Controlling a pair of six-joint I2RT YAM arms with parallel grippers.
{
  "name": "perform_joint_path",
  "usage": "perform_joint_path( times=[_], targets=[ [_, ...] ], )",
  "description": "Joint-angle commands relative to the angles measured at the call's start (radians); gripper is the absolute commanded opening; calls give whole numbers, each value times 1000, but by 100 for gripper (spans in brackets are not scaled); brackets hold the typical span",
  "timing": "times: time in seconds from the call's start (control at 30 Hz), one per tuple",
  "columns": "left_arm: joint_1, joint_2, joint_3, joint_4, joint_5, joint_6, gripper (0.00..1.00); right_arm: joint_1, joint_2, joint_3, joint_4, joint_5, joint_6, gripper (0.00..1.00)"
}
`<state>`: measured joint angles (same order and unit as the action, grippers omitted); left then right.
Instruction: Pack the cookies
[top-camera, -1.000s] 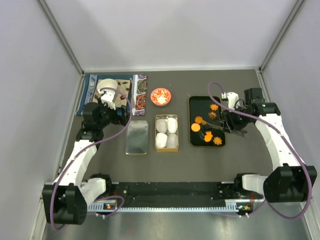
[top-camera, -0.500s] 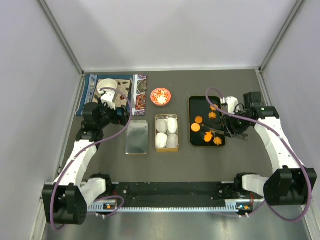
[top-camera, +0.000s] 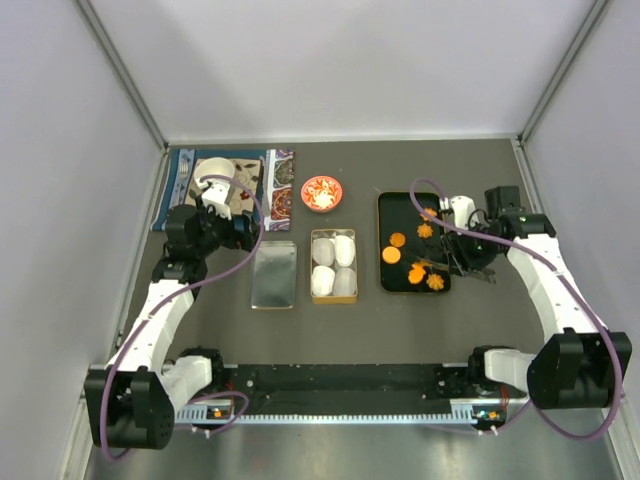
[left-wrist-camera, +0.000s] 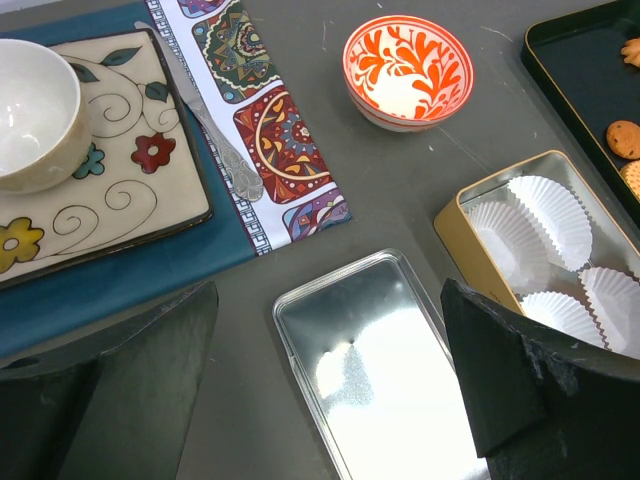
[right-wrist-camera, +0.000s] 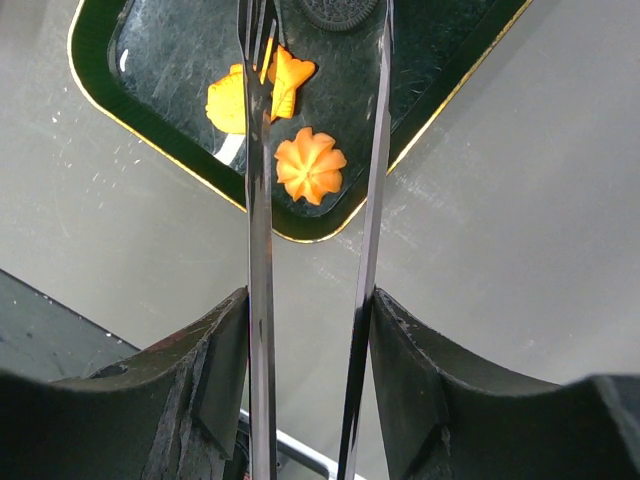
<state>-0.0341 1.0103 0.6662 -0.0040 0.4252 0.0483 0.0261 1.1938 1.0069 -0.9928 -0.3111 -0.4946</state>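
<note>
Left gripper (left-wrist-camera: 327, 298) is hovering over the flat silver rectangular metal lid (left-wrist-camera: 380, 380). Its jaws are spread as wide as they go and are holding nothing. Looks parked to me.

The red-and-white patterned round bowl (left-wrist-camera: 408, 70) is sitting behind the lid, apart from it and not in play.

The rectangular gold tin (left-wrist-camera: 452, 235) is lying just right of the lid, with four white pleated paper cups (left-wrist-camera: 545, 205) inside. The cups in view are showing empty, so I'm reading it as nothing packed yet.

The cookies are all lying on the black rectangular tray (top-camera: 395, 212), just right of the tin. They're small, flat and mostly orange, e.g. a round one (top-camera: 397, 239).

Right gripper (right-wrist-camera: 308, 300) is working over the tray's near corner. Its fingers are clamping the long silver metal tongs (right-wrist-camera: 258, 250) from outside. The two blades are running part-squeezed with a clear gap between them.

- The orange flower-shaped cookie (right-wrist-camera: 310, 165) is lying on the tray below that gap.
- The orange leaf-shaped cookie (right-wrist-camera: 262, 88) is sitting under the slotted blade.
- The black round cookie (right-wrist-camera: 335, 10) is showing at the frame edge between the blades.
- The tong tips are running out of frame, so I can't tell if they're touching anything.

Step in hand, I'm guessing, is lining up the first pick. The next move needs the tips straddling one cookie, a firmer squeeze, a lift, and a carry left to a paper cup. These flat pieces are likely to slip under the blades.
</note>
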Motion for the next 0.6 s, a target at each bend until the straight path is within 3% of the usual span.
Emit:
perform_joint_path(
  times=[0.0,0.57],
  targets=[
    [-3,-12,19,30,-3,2,99,5,20,4,49,-8,-4,49],
    [-3,-1,19,38,-2,1,99,8,82,12,83,-10,7,47]
  ],
)
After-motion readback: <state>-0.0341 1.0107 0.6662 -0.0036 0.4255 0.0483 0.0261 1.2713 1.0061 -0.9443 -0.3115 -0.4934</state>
